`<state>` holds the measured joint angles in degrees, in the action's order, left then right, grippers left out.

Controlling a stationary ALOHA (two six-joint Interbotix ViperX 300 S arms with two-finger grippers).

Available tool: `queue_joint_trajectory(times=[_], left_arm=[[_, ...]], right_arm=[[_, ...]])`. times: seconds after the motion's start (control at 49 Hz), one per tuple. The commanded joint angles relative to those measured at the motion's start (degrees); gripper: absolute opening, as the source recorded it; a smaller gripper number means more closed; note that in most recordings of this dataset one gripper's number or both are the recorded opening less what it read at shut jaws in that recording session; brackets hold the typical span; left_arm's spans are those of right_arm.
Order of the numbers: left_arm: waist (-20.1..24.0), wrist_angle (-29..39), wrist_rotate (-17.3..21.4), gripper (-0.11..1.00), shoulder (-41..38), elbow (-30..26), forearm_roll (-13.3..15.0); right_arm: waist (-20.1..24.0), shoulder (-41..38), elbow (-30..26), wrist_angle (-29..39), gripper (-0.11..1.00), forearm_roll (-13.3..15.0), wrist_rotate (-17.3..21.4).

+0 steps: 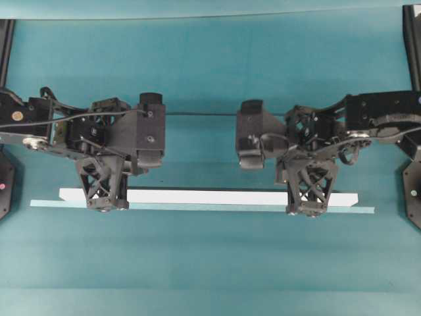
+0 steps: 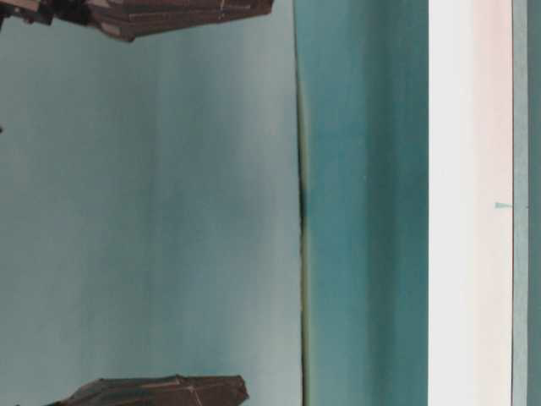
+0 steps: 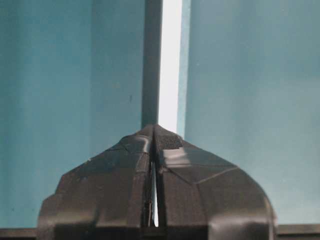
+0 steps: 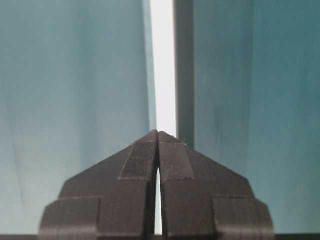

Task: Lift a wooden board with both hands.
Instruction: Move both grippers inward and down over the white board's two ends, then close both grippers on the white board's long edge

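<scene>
The wooden board is a long white plank lying level across the middle of the overhead view. My left gripper is shut on nothing, above the board. My right gripper is shut on nothing, above the board. In the left wrist view the board runs straight away beneath the closed gripper, with a sliver of white between the fingers. The right wrist view shows the same: the board runs beneath the closed gripper. A dark shadow band runs along one side of the board.
A thinner pale teal strip runs along the board's near edge and reaches past both ends. The teal table surface lies all around. Black arm bases stand at the far left and far right.
</scene>
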<state>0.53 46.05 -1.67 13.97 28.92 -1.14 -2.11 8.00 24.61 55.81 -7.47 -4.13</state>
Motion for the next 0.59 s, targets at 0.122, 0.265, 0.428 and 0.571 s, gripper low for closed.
queue_joint_trajectory(times=[0.122,0.265,0.428,0.571], left_arm=[[-0.7,-1.8,-0.3,0.29,0.4,1.2,-0.1],[-0.9,-3.2,-0.3,0.74,-0.1,3.0,-0.2],[-0.9,-4.9,0.1,0.96,-1.1,4.4,-0.2],[-0.9,-6.4,-0.1,0.97,-2.3,5.3,-0.2]], right_arm=[[-0.3,-1.3,-0.3,-1.4,0.29,-0.3,-0.6],[-0.1,-2.2,1.0,-2.1,0.71,0.1,0.7],[0.1,-2.4,2.8,-5.1,0.95,0.2,1.1],[0.2,-2.5,4.4,-8.7,0.95,0.2,2.0]])
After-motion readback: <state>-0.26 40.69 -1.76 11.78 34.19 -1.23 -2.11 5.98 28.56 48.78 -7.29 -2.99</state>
